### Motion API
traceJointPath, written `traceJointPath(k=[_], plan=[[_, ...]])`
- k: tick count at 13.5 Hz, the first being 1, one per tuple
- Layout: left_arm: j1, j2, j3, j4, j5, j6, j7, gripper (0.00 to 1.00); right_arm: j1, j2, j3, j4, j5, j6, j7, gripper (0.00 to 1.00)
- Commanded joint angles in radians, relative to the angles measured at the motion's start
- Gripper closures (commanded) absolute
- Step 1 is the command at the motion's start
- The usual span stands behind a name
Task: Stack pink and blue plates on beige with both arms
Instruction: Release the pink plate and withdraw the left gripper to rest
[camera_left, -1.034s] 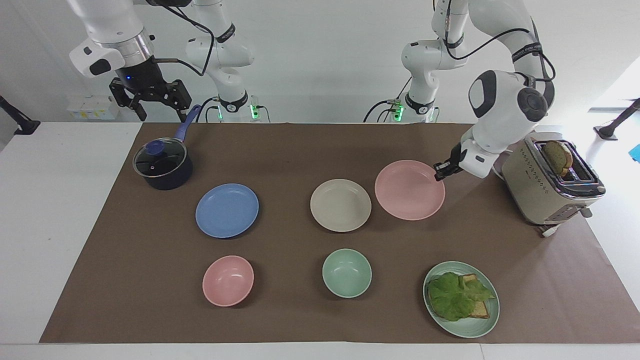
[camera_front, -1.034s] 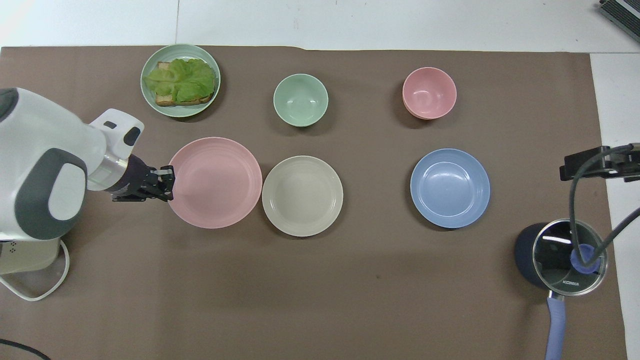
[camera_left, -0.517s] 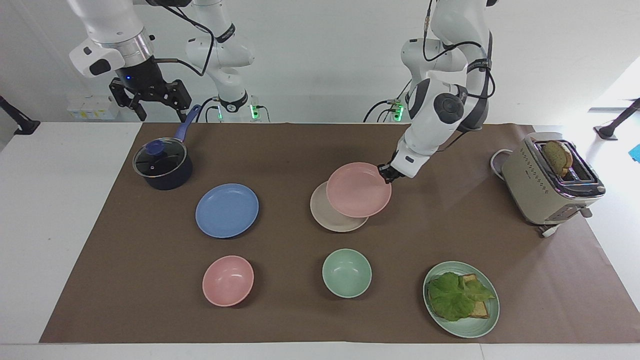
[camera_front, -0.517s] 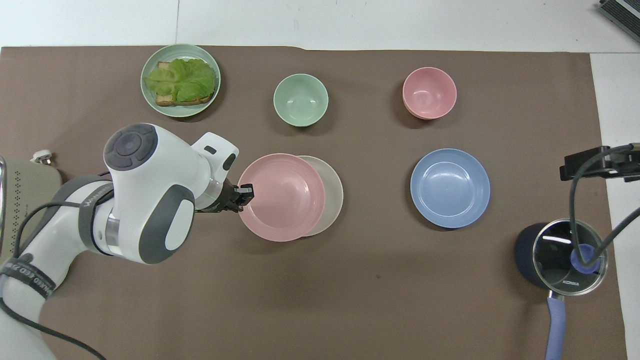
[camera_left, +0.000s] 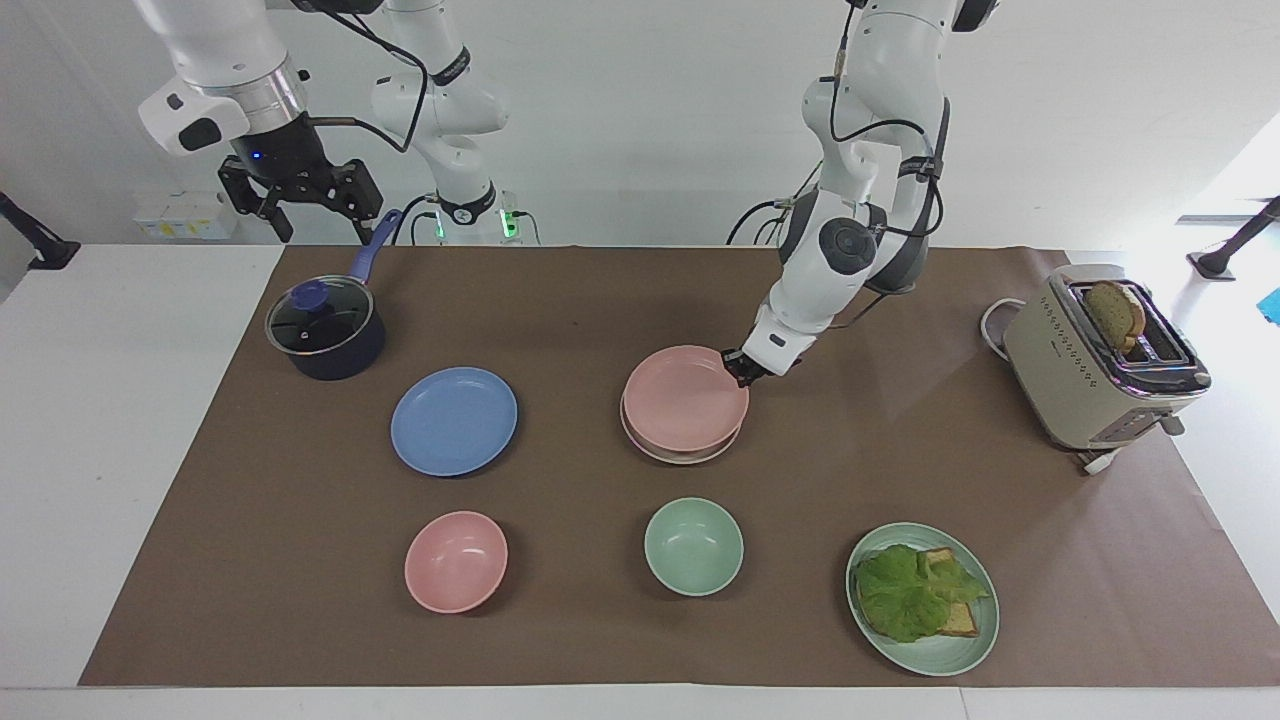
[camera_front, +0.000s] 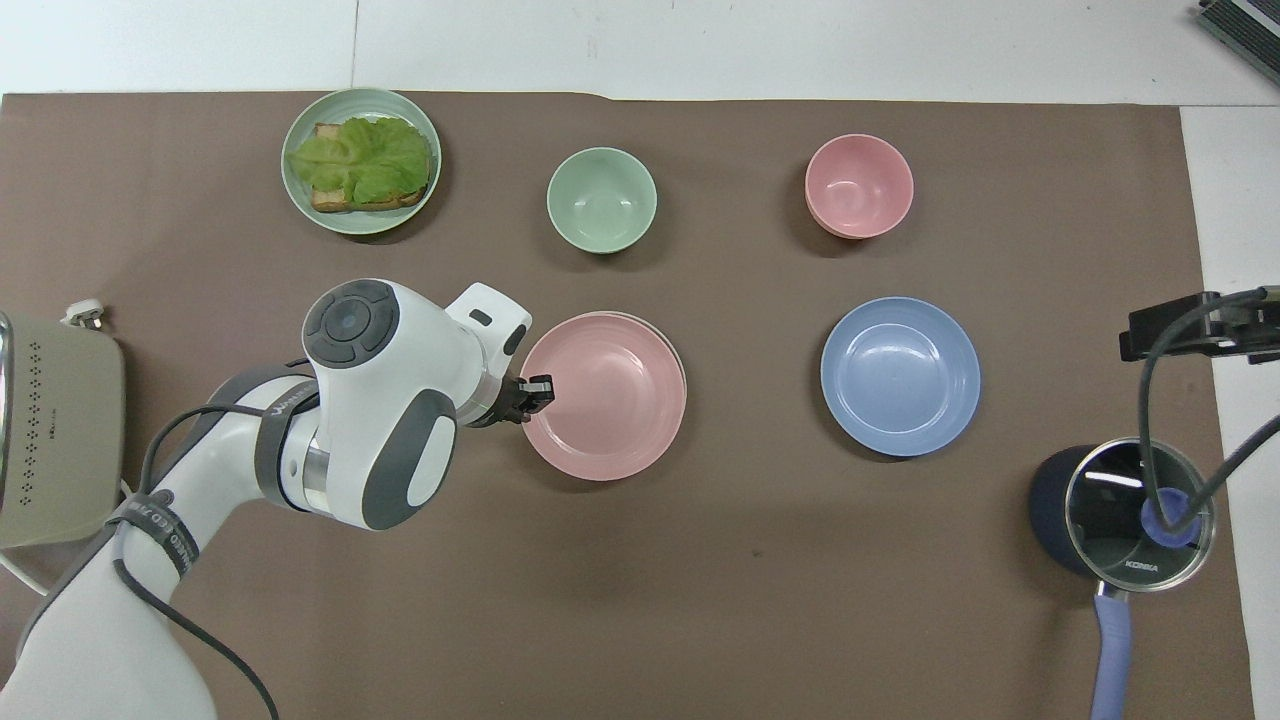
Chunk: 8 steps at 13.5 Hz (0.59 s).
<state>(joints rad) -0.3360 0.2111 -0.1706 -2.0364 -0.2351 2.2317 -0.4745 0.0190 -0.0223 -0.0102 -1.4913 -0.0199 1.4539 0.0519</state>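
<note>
**Setting the pink plate down square on the beige one**

We start with the glossy white left arm (camera_left: 838, 250), which reaches in low from its end of the table. Its black two-finger left gripper (camera_left: 741, 366) is closed on the rim of the matte pastel pink round plate (camera_left: 685, 398), at the edge toward the left arm's end of the table. The pink plate is over the matte cream-beige round plate (camera_left: 690, 455); only a thin beige crescent shows under it. We cannot tell if the two plates already touch.

For this step we judge that the plate should go straight down and level, with the two rims lined up, before the fingers let go. A release from a tilt could make the pink plate slide off centre. After release, the gripper should leave sideways and low, so it does not lift the rim again.

The matte cornflower blue round plate (camera_left: 454, 421) lies alone on the brown table cover (camera_left: 600, 300), beside the stack toward the right arm's end, not yet taken. The black right gripper (camera_left: 300, 195) waits with open fingers, high over the table, beside the dark lidded saucepan (camera_left: 326, 330). We think it should take the blue plate by the rim in the same way.
</note>
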Motion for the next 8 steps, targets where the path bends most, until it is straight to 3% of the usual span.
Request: traceJointPath(k=[1,2,3,6,8], plan=[[-0.015,-0.004,0.016,-0.005,-0.020,0.023,0.008,0.64,-0.008,-0.022,0.000,-0.024,0.018,0.011,0.009,0.00],[-0.014,-0.003,0.016,-0.004,-0.020,0.023,0.010,0.11,-0.008,-0.022,0.000,-0.026,0.018,0.011,0.008,0.00],[-0.014,-0.003,0.017,-0.002,-0.020,0.025,0.005,0.00,-0.008,-0.022,0.000,-0.026,0.018,0.011,0.008,0.00],[0.011,-0.001,0.022,0.030,-0.018,-0.006,-0.006,0.00,-0.008,-0.024,0.000,-0.026,0.018,0.009,0.008,0.00],[0.081,-0.009,0.020,0.086,-0.006,-0.102,0.005,0.00,-0.010,-0.024,0.000,-0.026,0.018,0.011,0.009,0.00]])
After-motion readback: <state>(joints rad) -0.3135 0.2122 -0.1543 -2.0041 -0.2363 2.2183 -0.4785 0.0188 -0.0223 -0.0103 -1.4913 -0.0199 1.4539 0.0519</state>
